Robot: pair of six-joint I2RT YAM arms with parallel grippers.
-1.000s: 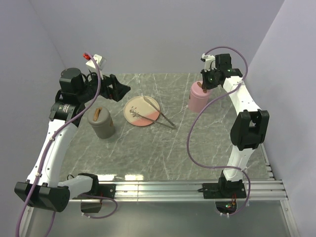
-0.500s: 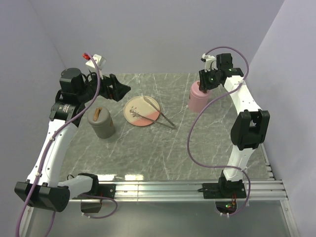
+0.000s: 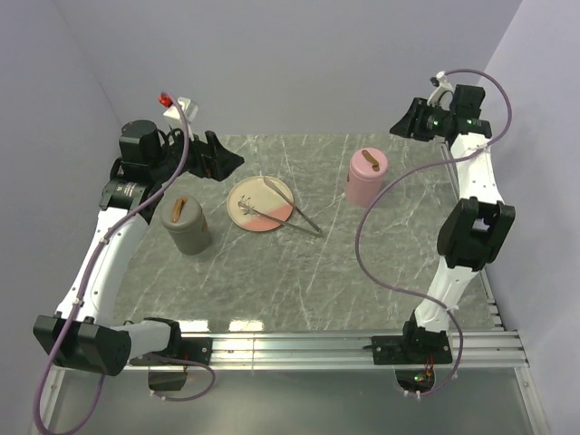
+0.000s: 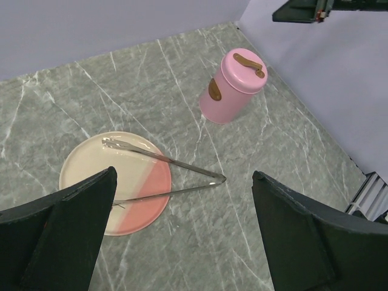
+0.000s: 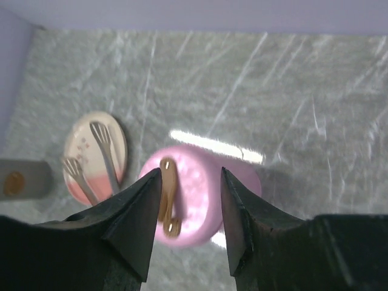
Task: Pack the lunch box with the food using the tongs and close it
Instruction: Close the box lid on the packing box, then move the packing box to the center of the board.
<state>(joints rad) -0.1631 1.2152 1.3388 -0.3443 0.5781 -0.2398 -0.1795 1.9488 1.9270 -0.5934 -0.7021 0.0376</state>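
The pink round lunch box point(image 3: 367, 177) point(image 4: 233, 85) point(image 5: 200, 194) stands at the back right with its lid on, a brown strap across the top. The silver tongs point(image 3: 290, 216) point(image 4: 163, 160) point(image 5: 106, 157) lie across the pink-and-cream plate point(image 3: 263, 192) point(image 4: 91, 170), joined end pointing right. I see no food on the plate. My right gripper point(image 3: 403, 122) point(image 5: 191, 171) hangs open, high and to the right of the box, holding nothing. At the back left my left gripper point(image 3: 219, 163) point(image 4: 182, 176) is wide open above the plate.
A grey lidded canister point(image 3: 186, 227) point(image 5: 18, 179) with a brown handle stands left of the plate. Walls close the table in at the back and on both sides. A metal rail point(image 3: 344, 343) runs along the near edge.
My right gripper opened, let go of the pink box's lid strap, and rose up and to the right. The left arm shifted slightly, still open.
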